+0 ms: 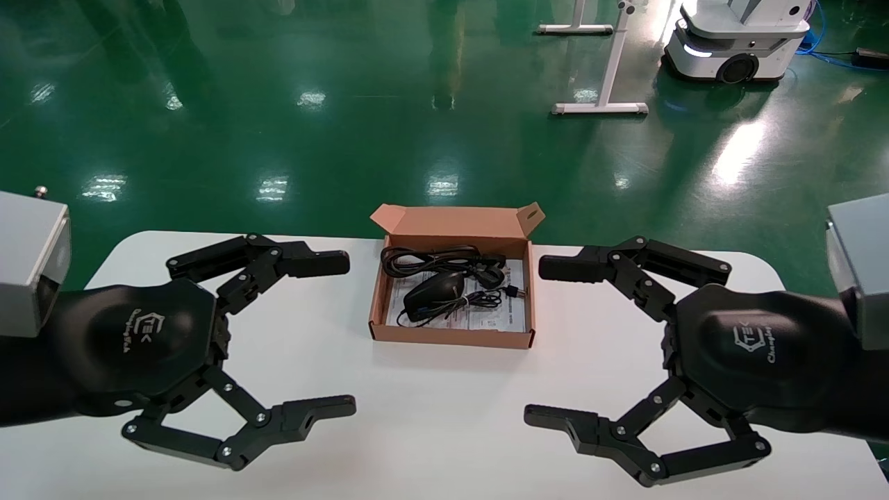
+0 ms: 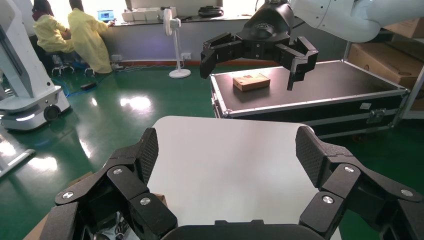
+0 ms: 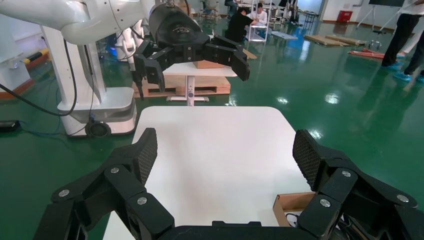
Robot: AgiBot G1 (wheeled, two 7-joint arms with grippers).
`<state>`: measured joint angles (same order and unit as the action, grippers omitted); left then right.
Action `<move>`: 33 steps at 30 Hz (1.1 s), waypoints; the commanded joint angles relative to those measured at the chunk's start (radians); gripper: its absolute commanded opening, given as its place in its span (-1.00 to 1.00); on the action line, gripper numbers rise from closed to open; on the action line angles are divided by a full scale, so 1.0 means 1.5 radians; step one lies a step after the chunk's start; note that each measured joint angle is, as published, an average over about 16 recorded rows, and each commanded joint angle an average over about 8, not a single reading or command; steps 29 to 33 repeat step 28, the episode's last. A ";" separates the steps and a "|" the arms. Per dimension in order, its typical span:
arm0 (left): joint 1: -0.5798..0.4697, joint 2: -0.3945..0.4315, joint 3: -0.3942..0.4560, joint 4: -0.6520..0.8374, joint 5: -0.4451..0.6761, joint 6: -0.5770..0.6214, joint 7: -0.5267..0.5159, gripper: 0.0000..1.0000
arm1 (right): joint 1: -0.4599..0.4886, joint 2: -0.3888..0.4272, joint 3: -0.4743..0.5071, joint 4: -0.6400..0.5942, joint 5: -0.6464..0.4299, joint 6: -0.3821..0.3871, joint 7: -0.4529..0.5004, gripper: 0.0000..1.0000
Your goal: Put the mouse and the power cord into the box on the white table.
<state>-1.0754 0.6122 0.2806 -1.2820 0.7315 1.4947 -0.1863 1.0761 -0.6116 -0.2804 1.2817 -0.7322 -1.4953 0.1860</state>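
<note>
The brown cardboard box [image 1: 451, 337] stands open at the far middle of the white table [image 1: 444, 417], its flap lid raised at the back. Inside it lies the black mouse [image 1: 434, 292] with its thin cable bundled beside it. The thick black power cord [image 1: 444, 260] is coiled in the back of the box. My left gripper [image 1: 344, 335] hovers open over the table to the left of the box, nothing between its fingers. On the box's other side my right gripper [image 1: 542, 342] is open and empty too. A box corner [image 3: 292, 202] shows in the right wrist view.
Green floor lies beyond the table's far edge. A white mobile robot base [image 1: 729, 42] and a white stand's legs [image 1: 604, 69] are at the far right. In the left wrist view, a black flight case [image 2: 310, 90] with a small carton [image 2: 251, 81] stands past the table.
</note>
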 commanded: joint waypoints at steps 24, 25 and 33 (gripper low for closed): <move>0.000 0.000 0.000 0.000 0.000 0.000 0.000 1.00 | 0.000 0.000 0.000 0.000 0.000 0.000 0.000 1.00; 0.000 0.000 0.000 0.000 0.000 0.000 0.000 1.00 | 0.000 0.000 0.000 0.000 0.000 0.000 0.000 1.00; 0.000 0.000 0.000 0.000 0.000 0.000 0.000 1.00 | 0.000 0.000 0.000 0.000 0.000 0.000 0.000 1.00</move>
